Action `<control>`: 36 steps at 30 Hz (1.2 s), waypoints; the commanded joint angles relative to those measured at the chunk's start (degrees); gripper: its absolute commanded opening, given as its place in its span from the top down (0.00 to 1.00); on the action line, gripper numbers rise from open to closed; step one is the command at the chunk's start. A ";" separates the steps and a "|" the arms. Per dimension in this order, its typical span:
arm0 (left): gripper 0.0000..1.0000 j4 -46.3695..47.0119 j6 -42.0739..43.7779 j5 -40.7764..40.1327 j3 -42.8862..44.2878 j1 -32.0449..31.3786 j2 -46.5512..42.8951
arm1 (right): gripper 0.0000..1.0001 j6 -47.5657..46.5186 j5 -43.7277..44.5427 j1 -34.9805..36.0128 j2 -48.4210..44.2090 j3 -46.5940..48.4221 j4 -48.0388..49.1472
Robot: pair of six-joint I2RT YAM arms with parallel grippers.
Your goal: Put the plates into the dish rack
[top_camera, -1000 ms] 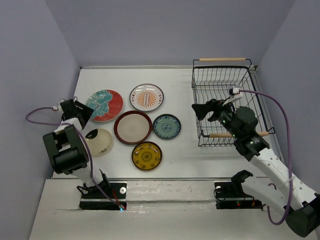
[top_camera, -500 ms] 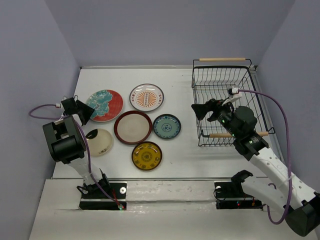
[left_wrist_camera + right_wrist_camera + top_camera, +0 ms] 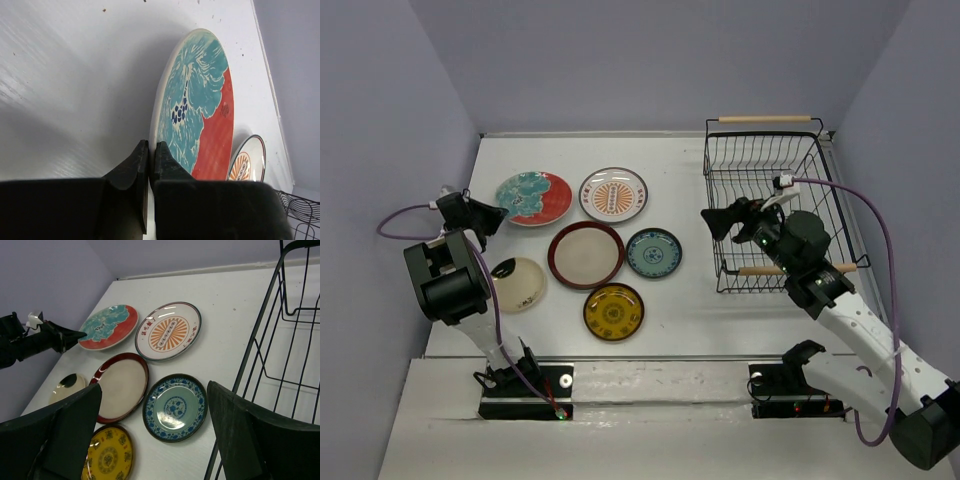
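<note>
My left gripper (image 3: 492, 212) (image 3: 150, 145) is shut on the near-left rim of the teal-and-red plate (image 3: 535, 197) (image 3: 200, 110), which stands tilted off the table. Flat on the table lie the white plate with an orange centre (image 3: 613, 194), the dark-red-rimmed cream plate (image 3: 586, 254), the small teal-blue plate (image 3: 654, 252), the amber plate (image 3: 614, 311) and the cream plate (image 3: 518, 283) with a black patch. The black wire dish rack (image 3: 765, 119) (image 3: 260, 335) stands at the right with no plate visible in it. My right gripper (image 3: 718, 222) (image 3: 154, 390) hovers open at its left side, holding nothing.
The plates lie close together, some nearly touching. A purple wall runs close behind my left gripper along the table's left edge (image 3: 470, 200). The rack's near wooden handle (image 3: 800, 268) lies under my right arm.
My left gripper has shut on the teal-and-red plate's rim, and the plate has shifted toward the back and tipped up. The right arm has barely moved.
</note>
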 commanded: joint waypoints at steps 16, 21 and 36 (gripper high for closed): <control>0.94 30.38 -21.57 7.25 -12.32 2.93 -18.97 | 0.04 1.72 -19.52 1.01 11.88 11.66 -0.75; 0.94 33.04 -24.66 8.75 -12.93 1.10 -25.03 | 0.02 4.79 -18.66 2.33 16.71 17.46 -1.28; 0.94 32.51 -27.91 13.32 -18.56 -17.63 -39.81 | 0.00 9.02 -18.92 4.10 32.01 29.51 -1.72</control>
